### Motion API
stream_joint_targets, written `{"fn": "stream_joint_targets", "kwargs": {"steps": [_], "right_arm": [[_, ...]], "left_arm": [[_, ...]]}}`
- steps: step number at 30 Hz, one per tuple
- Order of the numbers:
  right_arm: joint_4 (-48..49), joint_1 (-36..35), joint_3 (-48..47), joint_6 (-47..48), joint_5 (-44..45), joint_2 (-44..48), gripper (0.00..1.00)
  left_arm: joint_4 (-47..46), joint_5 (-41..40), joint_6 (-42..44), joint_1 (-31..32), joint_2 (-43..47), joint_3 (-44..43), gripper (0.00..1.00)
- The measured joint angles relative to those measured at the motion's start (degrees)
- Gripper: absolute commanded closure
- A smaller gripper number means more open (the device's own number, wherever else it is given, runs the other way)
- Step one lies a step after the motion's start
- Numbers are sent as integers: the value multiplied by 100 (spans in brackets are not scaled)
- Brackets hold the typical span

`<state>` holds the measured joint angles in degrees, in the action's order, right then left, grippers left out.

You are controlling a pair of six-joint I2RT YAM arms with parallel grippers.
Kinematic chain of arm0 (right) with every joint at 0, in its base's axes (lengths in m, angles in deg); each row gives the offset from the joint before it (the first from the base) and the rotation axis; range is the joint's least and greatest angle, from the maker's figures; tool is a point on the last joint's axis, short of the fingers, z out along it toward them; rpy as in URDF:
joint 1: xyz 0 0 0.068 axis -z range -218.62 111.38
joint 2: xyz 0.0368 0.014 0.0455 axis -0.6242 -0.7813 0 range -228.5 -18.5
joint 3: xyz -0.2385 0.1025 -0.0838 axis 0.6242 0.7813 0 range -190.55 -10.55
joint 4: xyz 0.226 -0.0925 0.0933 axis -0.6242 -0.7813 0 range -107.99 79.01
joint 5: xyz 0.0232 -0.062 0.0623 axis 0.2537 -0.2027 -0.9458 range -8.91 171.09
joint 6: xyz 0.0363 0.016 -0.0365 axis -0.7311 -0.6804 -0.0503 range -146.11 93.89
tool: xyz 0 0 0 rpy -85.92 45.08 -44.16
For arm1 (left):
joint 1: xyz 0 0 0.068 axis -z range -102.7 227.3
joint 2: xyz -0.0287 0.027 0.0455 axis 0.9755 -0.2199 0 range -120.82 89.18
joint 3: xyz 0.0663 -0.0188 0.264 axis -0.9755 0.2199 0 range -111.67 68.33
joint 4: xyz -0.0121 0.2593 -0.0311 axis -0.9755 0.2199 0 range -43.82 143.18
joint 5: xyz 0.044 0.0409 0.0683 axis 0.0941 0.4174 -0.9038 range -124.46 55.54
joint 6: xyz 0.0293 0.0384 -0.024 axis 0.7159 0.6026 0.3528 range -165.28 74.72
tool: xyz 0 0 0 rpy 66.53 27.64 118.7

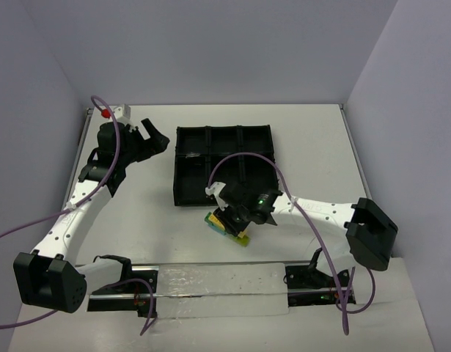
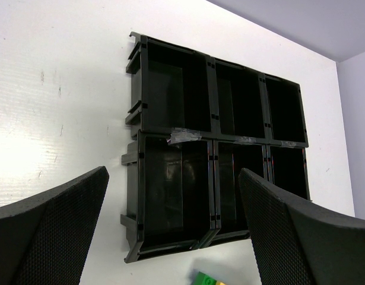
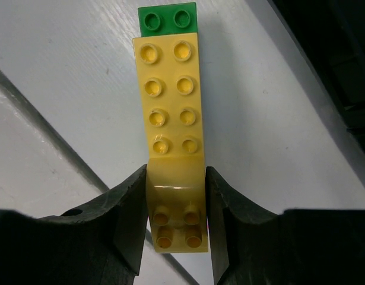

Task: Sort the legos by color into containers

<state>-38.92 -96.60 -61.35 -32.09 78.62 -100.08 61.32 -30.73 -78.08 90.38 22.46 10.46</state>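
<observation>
Table [image 1: 313, 139] white, grey walls [image 1: 210, 51] around | black tray [image 1: 224, 165] just beyond right gripper [image 1: 232, 220], its six compartments [image 2: 170, 89] showing bare floors | left gripper [image 2: 172, 178] fingers apart, tray ahead | yellow brick [image 3: 170, 107] clamped in right gripper, green brick [image 3: 168, 19] at its far end

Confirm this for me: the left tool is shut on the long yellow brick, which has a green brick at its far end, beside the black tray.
Not right. It is the right tool that is shut on the long yellow brick, which has a green brick at its far end, beside the black tray. The right wrist view shows this. The left tool is open and holds nothing.
</observation>
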Motion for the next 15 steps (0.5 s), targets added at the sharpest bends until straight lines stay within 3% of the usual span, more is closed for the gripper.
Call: {"fn": "stream_joint_targets", "kwargs": {"steps": [8,15], "right_arm": [[-23,243,-212,-172,-466,961,78],[115,1490,-229,-550,-1331,1506,77]], "left_arm": [[4,19,20,-1,1,0,1],[-209,905,27,-340,213,125,1]]}}
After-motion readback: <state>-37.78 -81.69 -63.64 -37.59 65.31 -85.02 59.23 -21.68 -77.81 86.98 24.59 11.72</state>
